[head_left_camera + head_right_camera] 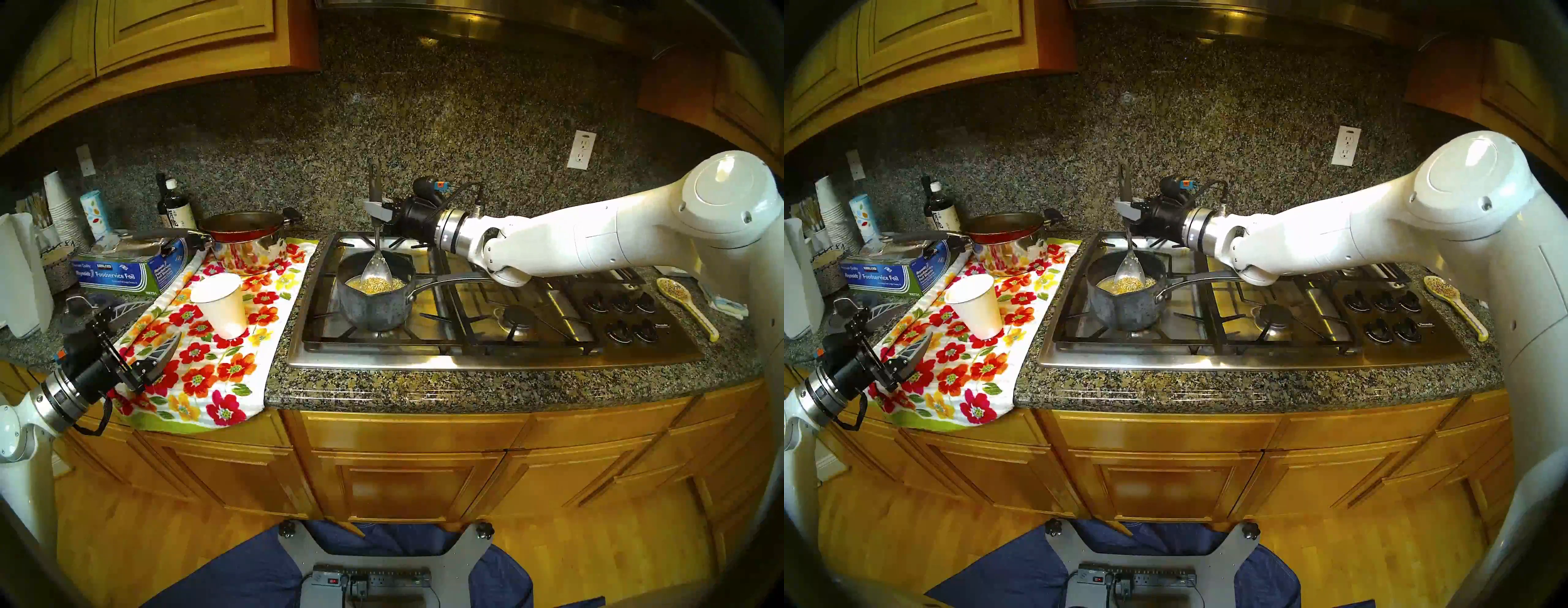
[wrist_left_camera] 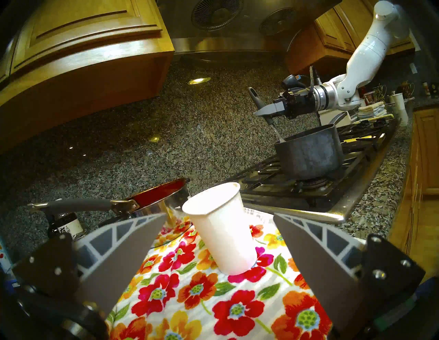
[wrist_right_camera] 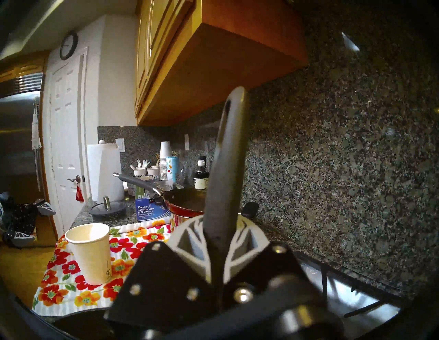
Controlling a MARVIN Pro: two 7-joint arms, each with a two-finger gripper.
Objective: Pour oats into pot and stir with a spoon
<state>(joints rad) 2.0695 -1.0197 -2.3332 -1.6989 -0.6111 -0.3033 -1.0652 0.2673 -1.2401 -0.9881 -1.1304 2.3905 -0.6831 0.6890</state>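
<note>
1. My right gripper (image 1: 376,211) is clamped tight on the dark handle of the spoon (image 1: 376,260), gripping it about midway, with the handle's top poking up above my fingers.
2. From that grip the spoon's long axis runs nearly straight down, leaning slightly. Its shiny bowl hangs directly below my fingers, inside the pot (image 1: 375,293). I judge stirring needs only a small circling of the wrist above the rim.
3. The spoon's tip meets the oats (image 1: 377,283), a pale clumpy patch lying in yellowish liquid (image 1: 354,283) at the pot's bottom. How deep the tip sits, I cannot tell.
4. The pot stands on the stove (image 1: 488,335) grate, its long silver handle pointing toward my right forearm.
5. My left gripper (image 1: 140,335) hangs spread wide and empty, well apart from the pot, so my right arm is much the nearer.
6. Ahead of my left fingers (image 2: 306,249) a white paper cup (image 2: 223,232) stands upright on the flowered towel (image 2: 213,304). It looks empty from the right wrist view, so pouring seems done.
</note>
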